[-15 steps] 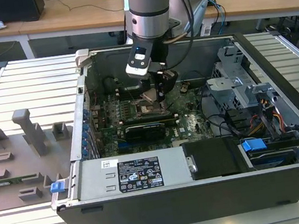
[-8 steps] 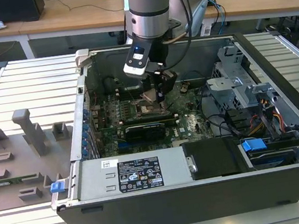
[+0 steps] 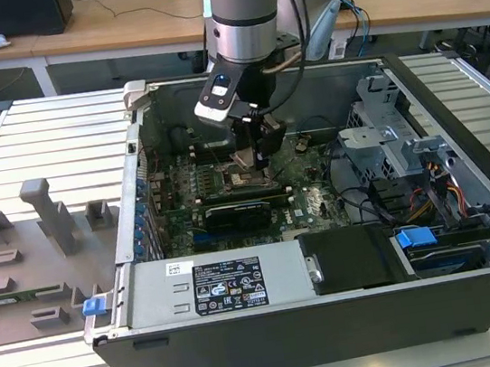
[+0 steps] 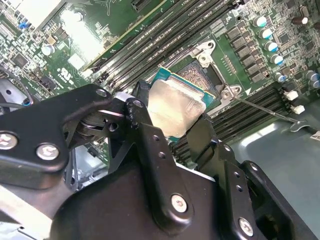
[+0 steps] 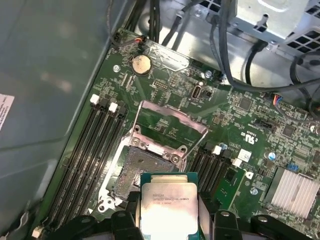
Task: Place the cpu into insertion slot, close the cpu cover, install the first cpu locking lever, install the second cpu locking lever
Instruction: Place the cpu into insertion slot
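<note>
1. The gripper (image 4: 172, 117) has its black fingers (image 4: 150, 145) closed on the cpu (image 4: 175, 107), pinching it by two opposite edges, silvery top facing up.
2. In the first wrist view the cpu (image 5: 167, 205) hangs over the near edge of the insertion slot (image 5: 132, 167) and is not seated. Whether it touches the rim, I cannot tell.
3. Just beyond the slot, the cpu cover (image 5: 175, 116) stands swung up on its hinge, so the dark socket centre lies bare.
4. Around the slot lies the green motherboard (image 3: 311, 201), with long memory slots on either side.
5. The exterior view shows the arm reaching down into the open computer case (image 3: 337, 317), which sits on a slatted counter (image 3: 38, 139).
</note>
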